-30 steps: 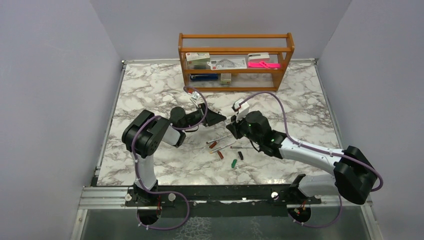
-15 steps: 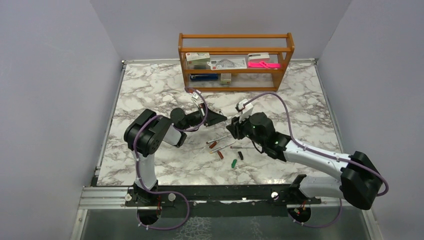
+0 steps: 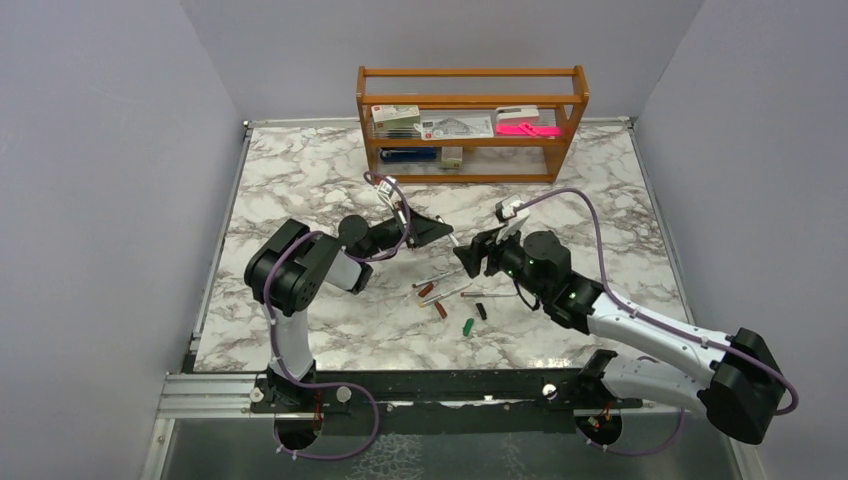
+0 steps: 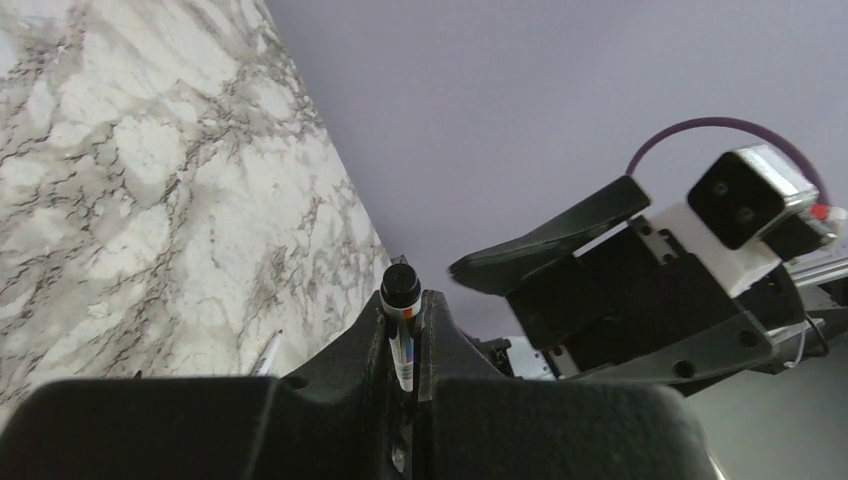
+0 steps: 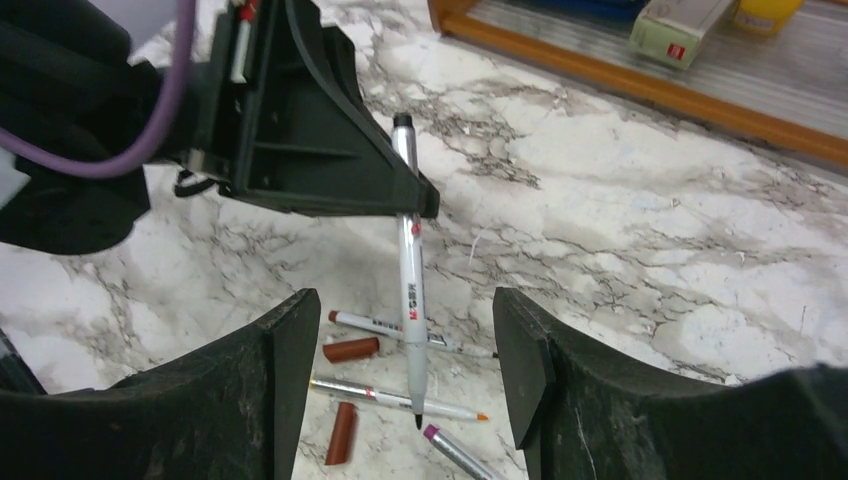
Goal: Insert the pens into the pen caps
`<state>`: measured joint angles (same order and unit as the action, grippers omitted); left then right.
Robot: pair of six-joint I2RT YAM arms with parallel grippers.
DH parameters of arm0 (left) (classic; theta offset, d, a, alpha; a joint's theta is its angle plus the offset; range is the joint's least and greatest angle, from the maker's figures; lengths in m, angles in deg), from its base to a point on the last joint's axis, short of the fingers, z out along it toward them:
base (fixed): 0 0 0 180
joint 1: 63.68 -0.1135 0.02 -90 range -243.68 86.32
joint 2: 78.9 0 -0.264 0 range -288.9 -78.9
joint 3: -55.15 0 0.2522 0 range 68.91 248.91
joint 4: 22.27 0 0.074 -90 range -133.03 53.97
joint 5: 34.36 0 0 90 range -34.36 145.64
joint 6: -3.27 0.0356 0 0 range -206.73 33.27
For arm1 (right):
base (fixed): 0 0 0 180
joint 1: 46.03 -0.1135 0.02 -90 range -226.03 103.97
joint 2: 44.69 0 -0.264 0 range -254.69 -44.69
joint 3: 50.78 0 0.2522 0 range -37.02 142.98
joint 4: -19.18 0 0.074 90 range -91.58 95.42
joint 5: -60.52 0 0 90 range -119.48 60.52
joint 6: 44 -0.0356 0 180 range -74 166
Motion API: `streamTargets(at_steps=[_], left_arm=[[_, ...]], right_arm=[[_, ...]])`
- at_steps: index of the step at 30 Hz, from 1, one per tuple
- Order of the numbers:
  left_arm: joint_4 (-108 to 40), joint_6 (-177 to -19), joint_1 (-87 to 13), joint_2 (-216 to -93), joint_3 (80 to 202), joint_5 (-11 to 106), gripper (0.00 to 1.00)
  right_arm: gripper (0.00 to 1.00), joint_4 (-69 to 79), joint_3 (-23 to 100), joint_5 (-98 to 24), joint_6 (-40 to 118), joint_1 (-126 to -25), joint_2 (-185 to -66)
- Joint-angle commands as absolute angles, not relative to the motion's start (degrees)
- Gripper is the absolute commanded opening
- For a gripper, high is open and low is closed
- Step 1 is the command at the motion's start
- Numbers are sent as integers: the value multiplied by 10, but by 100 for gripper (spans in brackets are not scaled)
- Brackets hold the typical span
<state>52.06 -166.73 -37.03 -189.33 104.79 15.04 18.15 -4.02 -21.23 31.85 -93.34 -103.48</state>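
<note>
Pen point(image 3: 452, 238), top view: pinched in left fingers point(image 3: 428, 232), up off the counter point(image 3: 300, 180), sticking out toward right fingers point(image 3: 472, 258) just beside it. Can't tell contact from here. Loose pens point(image 3: 446, 293) lie on the counter below, near two red-brown caps point(image 3: 426, 289), green cap point(image 3: 467, 325) and black cap point(image 3: 481, 311). Wooden shelf point(image 3: 470, 100) stands at the far edge.

Left wrist: left fingers point(image 4: 440, 340) clamped narrow on the pen point(image 4: 403, 350), its black end poking past the tips. Right fingers point(image 4: 560, 235) close ahead.

Right wrist: right fingers point(image 5: 270, 390) spread wide, gripping nothing. Pen point(image 5: 411, 290) crosses the left fingertip, fine tip pointing down between them. Three loose pens and both red-brown caps on the counter underneath.
</note>
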Motion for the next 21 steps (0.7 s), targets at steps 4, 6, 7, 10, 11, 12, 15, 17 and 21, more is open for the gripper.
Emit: streamTargets(at_steps=[4, 6, 7, 10, 11, 12, 15, 17, 21], left_arm=[[632, -1681, -365, -1845, 1059, 159, 0], [608, -1662, -363, -1832, 1058, 159, 0], [599, -1654, -362, -1826, 1055, 159, 0], [589, -1644, -361, -1817, 1054, 156, 0], [590, -1644, -360, -1816, 1055, 155, 0], [590, -1643, -360, -1816, 1055, 153, 0], [589, -1634, -358, -1820, 1056, 147, 0], [590, -1628, -358, -1826, 1056, 142, 0], [592, -1610, -358, -1838, 1060, 122, 4]], right_arm=[[63, 141, -20, -252, 346, -937, -1074], [61, 145, -23, -259, 343, -937, -1081], [60, 148, -23, -260, 343, -937, -1083], [51, 147, -20, -257, 342, -936, -1084], [48, 147, -19, -255, 342, -937, -1084], [43, 147, -18, -251, 341, -936, -1082], [26, 147, -20, -240, 335, -937, -1071], [14, 153, -23, -239, 330, -936, -1058], [1, 138, -20, -242, 339, -937, -1046]])
